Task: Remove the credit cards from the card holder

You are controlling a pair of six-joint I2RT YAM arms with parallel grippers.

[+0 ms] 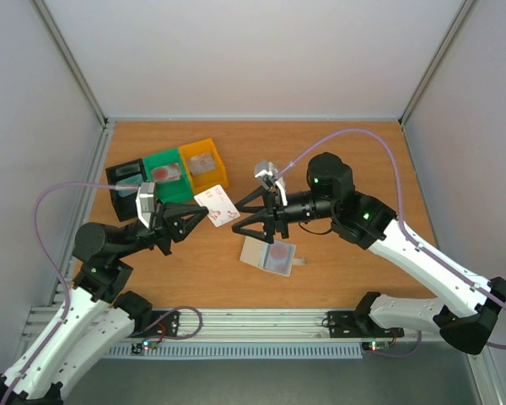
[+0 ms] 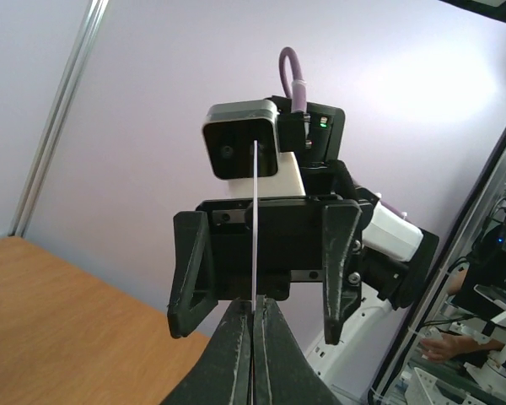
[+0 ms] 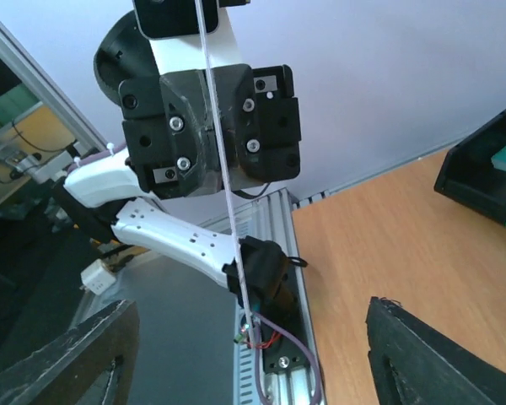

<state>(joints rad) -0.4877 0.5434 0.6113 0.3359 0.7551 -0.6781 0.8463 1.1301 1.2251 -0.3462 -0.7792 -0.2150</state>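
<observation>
My left gripper (image 1: pixel 204 216) is shut on one credit card (image 1: pixel 218 205), white with reddish marks, held up above the table. The left wrist view shows this card edge-on as a thin white line (image 2: pixel 255 219) rising from the closed left gripper (image 2: pixel 255 309). My right gripper (image 1: pixel 236 218) faces it, open, a finger on either side of the card's far edge without touching it. In the right wrist view the card is a thin line (image 3: pixel 228 194) running down between the wide-apart fingers (image 3: pixel 76 354). The card holder (image 1: pixel 257 251) lies flat on the table below, with a reddish card (image 1: pixel 281 253) showing in it.
Black (image 1: pixel 123 180), green (image 1: pixel 165 174) and yellow (image 1: pixel 204 164) bins stand in a row at the back left of the wooden table. A corner of the black bin (image 3: pixel 487 173) shows in the right wrist view. An aluminium rail (image 1: pixel 253 325) runs along the near edge.
</observation>
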